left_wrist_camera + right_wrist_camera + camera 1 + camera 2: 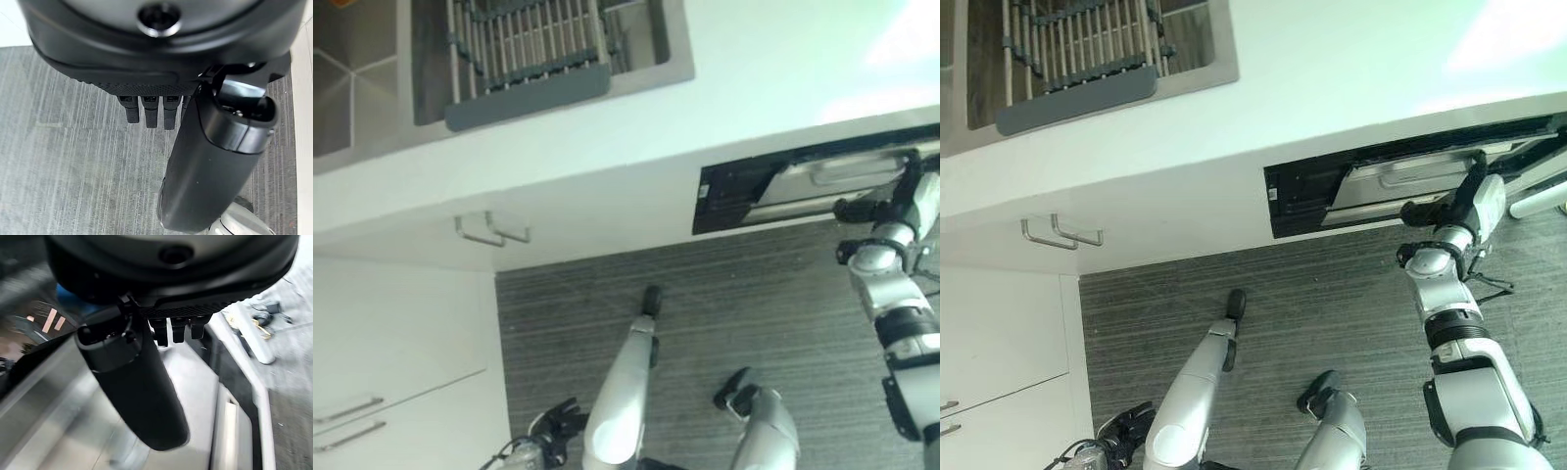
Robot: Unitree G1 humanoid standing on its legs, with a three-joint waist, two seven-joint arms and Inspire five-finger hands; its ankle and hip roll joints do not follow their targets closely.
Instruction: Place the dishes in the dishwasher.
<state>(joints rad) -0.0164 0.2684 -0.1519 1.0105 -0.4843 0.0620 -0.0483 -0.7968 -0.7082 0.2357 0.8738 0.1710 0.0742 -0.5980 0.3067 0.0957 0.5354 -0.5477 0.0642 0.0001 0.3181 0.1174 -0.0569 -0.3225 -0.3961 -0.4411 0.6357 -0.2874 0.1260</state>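
Note:
The dishwasher (1298,196) sits under the white counter, and its silver door (1400,181) leans partly out of the dark opening. My right hand (1430,211) reaches to the door's inner face near its upper edge, fingers relaxed and thumb (142,391) out, with nothing held. The door's shiny panel (195,382) lies just past the fingers (178,328) in the right wrist view. Down by my side hangs my left hand (651,299), over the grey floor (73,171), open and holding nothing. A grey dish rack (529,49) rests in the sink; I cannot make out dishes in it.
The white counter (754,78) runs across the view, with the steel sink (646,69) set into it. White cabinets with metal handles (494,230) stand at the left. A white tube (1538,201) and small clutter (266,313) lie on the floor beside the dishwasher.

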